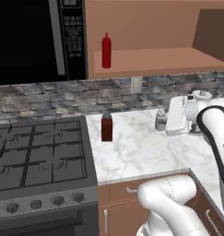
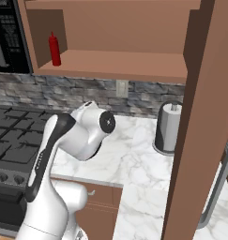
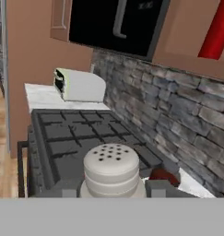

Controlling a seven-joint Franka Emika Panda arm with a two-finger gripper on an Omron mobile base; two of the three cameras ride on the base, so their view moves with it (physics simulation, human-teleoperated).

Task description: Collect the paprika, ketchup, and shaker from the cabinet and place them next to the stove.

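Note:
My gripper [image 1: 164, 120] is shut on the small pale shaker [image 1: 160, 119], holding it low over the marble counter [image 1: 141, 152] to the right of the stove [image 1: 39, 152]. The hand view has the shaker's perforated top [image 3: 111, 168] between the fingertips [image 3: 162, 188], with the stove grates [image 3: 81, 133] beyond it. The dark reddish-brown paprika jar [image 1: 107, 127] stands on the counter beside the stove's right edge. On the left end of the open cabinet shelf [image 1: 164, 60] the red ketchup bottle [image 1: 106, 50] stands upright; it is also in the right base view [image 2: 54, 49].
A black microwave [image 1: 35, 37] hangs over the stove. A white knob-topped cylinder [image 2: 169, 126] stands at the back of the counter to the right. A brown cabinet panel [image 2: 204, 117] rises at the right. A white toaster [image 3: 81, 85] sits beyond the stove.

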